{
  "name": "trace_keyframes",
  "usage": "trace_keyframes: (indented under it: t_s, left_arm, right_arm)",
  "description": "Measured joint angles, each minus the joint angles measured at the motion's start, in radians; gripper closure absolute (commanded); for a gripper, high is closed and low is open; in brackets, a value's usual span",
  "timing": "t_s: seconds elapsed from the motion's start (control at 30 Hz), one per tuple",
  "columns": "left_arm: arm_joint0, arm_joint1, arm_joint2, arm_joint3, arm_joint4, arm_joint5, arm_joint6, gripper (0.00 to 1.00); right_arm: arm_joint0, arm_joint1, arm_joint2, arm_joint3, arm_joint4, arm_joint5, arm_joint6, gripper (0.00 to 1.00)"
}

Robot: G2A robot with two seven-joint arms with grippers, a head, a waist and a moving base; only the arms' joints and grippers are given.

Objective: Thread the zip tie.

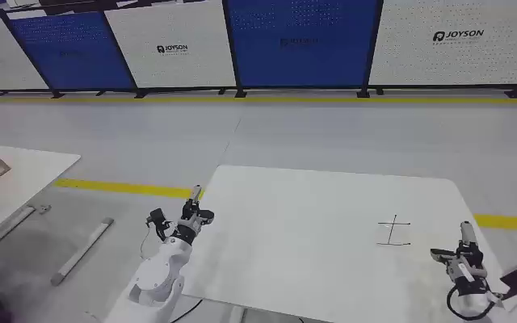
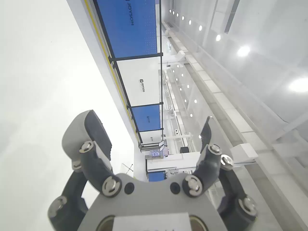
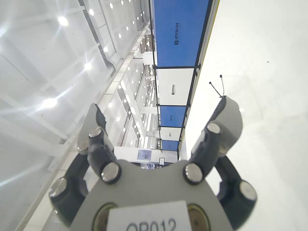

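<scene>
Zip ties (image 1: 393, 232) lay crossed on table (image 1: 307, 242). Left gripper (image 2: 151, 123) spread at table's left edge; right gripper (image 3: 161, 108) spread near zip ties.

The tabletop (image 1: 323, 242) is seen as a smooth, matt white surface. The zip ties (image 1: 393, 232) lying on it are taken to be thin black plastic; their finish is too small to be judged. On the left pincer (image 2: 151, 123) and the right pincer (image 3: 160, 104), a base plate (image 2: 149, 200) of matt grey metal is joined by bright polished metal screws (image 2: 111, 185) to links (image 2: 96, 169) of dull black plastic. The fingers (image 2: 72, 135) are shelled in smooth grey and faced with dark, ribbed, rubbery pads (image 2: 99, 132). A white paper label (image 3: 149, 214) is stuck to the right pincer's plate. The pale floor (image 1: 242, 129) is marked by a faint sheen.
</scene>
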Motion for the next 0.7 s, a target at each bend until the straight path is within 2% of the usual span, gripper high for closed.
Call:
trace_keyframes:
  t_s: [0.03,0.07,0.1,0.13,0.17,0.3,0.37,0.57,0.7]
  left_arm:
    - [0.000,0.000,0.000,0.000,0.000,0.000,0.000,0.22]
    - [0.000,0.000,0.000,0.000,0.000,0.000,0.000,0.00]
    - [0.000,0.000,0.000,0.000,0.000,0.000,0.000,0.00]
    - [0.000,0.000,0.000,0.000,0.000,0.000,0.000,0.22]
    - [0.000,0.000,0.000,0.000,0.000,0.000,0.000,0.00]
    - [0.000,0.000,0.000,0.000,0.000,0.000,0.000,0.00]
    - [0.000,0.000,0.000,0.000,0.000,0.000,0.000,0.00]
    - [0.000,0.000,0.000,0.000,0.000,0.000,0.000,0.00]
    - [0.000,0.000,0.000,0.000,0.000,0.000,0.000,0.00]
  right_arm:
    - [0.000,0.000,0.000,0.000,0.000,0.000,0.000,0.00]
    - [0.000,0.000,0.000,0.000,0.000,0.000,0.000,0.00]
    - [0.000,0.000,0.000,0.000,0.000,0.000,0.000,0.00]
    - [0.000,0.000,0.000,0.000,0.000,0.000,0.000,0.22]
    - [0.000,0.000,0.000,0.000,0.000,0.000,0.000,0.00]
    - [0.007,0.008,0.012,-0.016,-0.036,0.015,0.036,0.00]
    - [0.008,0.013,0.030,-0.026,-0.098,0.026,0.117,0.00]
    - [0.030,0.034,0.066,-0.020,-0.172,0.055,0.410,0.00]
    - [0.057,0.043,0.074,0.002,-0.223,0.068,0.520,0.00]
